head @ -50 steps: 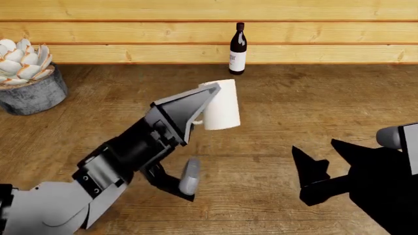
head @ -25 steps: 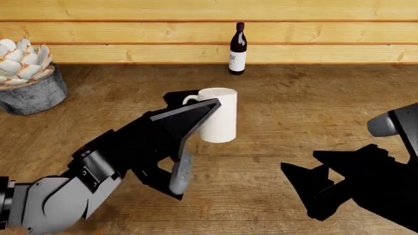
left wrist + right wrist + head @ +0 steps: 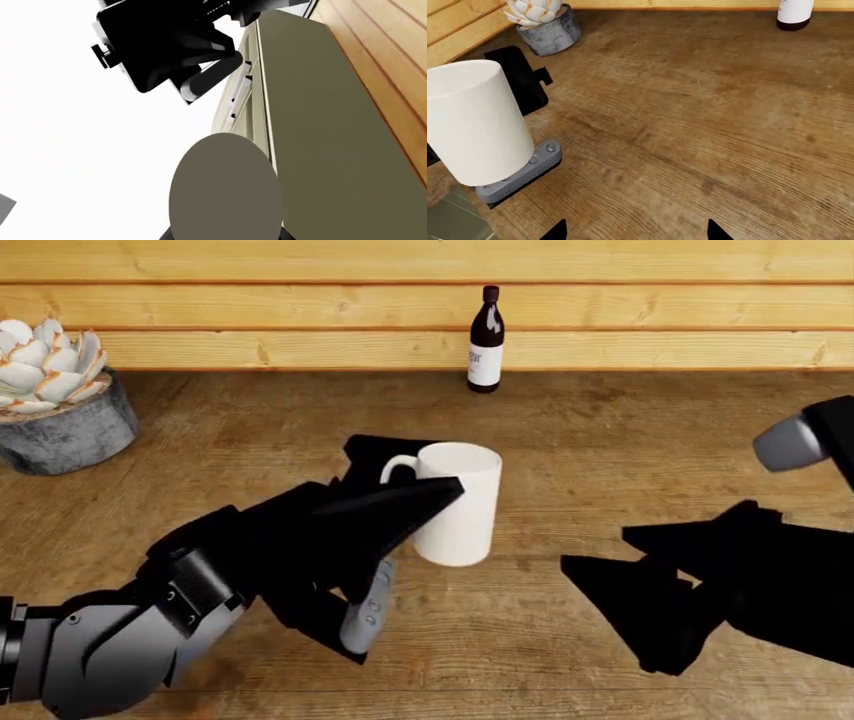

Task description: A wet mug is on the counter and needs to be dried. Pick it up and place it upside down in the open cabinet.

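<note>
The white mug point(image 3: 461, 502) hangs above the brown wooden counter point(image 3: 641, 440), open end up and tilted a little, handle toward the left. My left gripper point(image 3: 407, 510) is shut on its sides. The left wrist view shows the mug point(image 3: 223, 192) as a shaded oval filling the space between the jaws, with a pale cabinet point(image 3: 245, 95) beyond it; I cannot tell whether it stands open. In the right wrist view the mug point(image 3: 477, 120) is at the side, apart from my right gripper point(image 3: 635, 232). That gripper point(image 3: 641, 605) is open with nothing in it, well above the counter.
A dark wine bottle point(image 3: 486, 338) stands by the yellow plank wall point(image 3: 267, 310). A succulent in a grey pot point(image 3: 60, 410) sits at the far left of the counter. The bottle point(image 3: 795, 12) and pot point(image 3: 547, 27) also show in the right wrist view.
The left gripper has brought the mug nearer and slightly right, turning it more upright. The right arm has risen and shifted, its gripper still open.
</note>
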Controlling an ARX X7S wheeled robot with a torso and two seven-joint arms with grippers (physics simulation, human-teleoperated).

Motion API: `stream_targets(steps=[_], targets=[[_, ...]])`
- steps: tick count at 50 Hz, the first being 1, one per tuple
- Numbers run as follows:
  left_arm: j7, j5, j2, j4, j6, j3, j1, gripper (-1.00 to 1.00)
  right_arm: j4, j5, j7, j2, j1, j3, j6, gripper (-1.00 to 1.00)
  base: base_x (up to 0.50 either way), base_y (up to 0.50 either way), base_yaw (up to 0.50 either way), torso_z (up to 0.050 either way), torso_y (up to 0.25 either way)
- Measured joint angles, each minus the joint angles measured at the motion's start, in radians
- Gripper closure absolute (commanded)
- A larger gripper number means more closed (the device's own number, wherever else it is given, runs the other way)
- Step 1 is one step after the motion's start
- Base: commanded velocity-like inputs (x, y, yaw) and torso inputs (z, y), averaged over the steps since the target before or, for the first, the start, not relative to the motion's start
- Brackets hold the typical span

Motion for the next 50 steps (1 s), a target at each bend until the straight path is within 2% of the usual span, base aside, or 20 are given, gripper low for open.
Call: stream_targets(steps=[50], targets=[[-0.034, 0.005, 0.017, -0.049, 0.028, -0.023, 0.036, 1.0, 0.041, 0.136, -0.124, -0.057, 0.121, -0.12, -0.004, -1.0, 0.0, 0.0, 0.0, 0.0, 0.0]])
